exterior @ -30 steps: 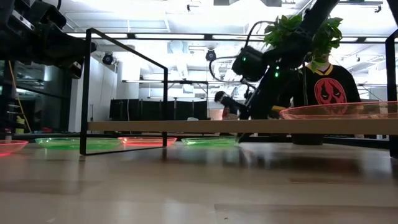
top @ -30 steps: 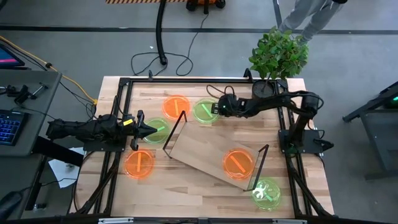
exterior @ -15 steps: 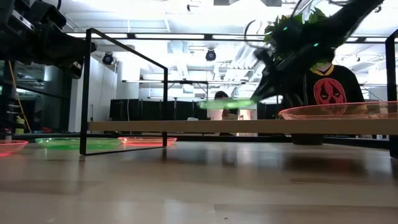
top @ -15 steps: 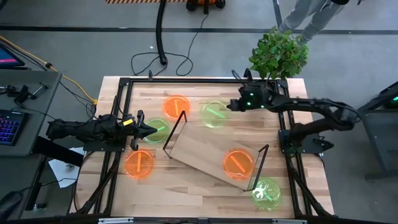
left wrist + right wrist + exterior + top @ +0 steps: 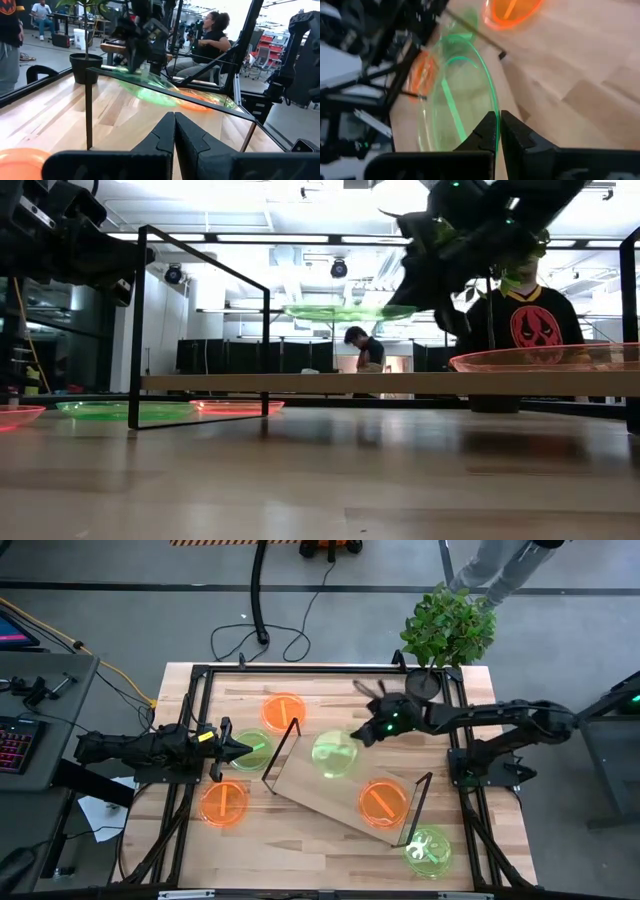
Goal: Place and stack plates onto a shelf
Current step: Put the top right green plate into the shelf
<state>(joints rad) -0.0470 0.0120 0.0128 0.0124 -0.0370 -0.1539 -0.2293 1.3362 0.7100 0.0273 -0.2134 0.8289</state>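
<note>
Over on the left, the left gripper (image 5: 243, 750) waits at the table's edge with its fingers pressed together on nothing, pointing toward a translucent neon green plastic plate (image 5: 252, 754) lying flat just beyond its tip, an orange one (image 5: 223, 803) near it. Further right stands the flat light-wood shelf (image 5: 320, 795) with thin black frames at its ends, set slantwise across the table, its long axis running from its upper-left frame down to the lower right. Above its upper-left part hangs another green plate (image 5: 334, 753), level and clear of the board, pinched at its rim by the right gripper (image 5: 366, 734). An orange plate (image 5: 382, 801) already sits toward the shelf's other end, so the carried one looks bound straight down or onto it.
</note>
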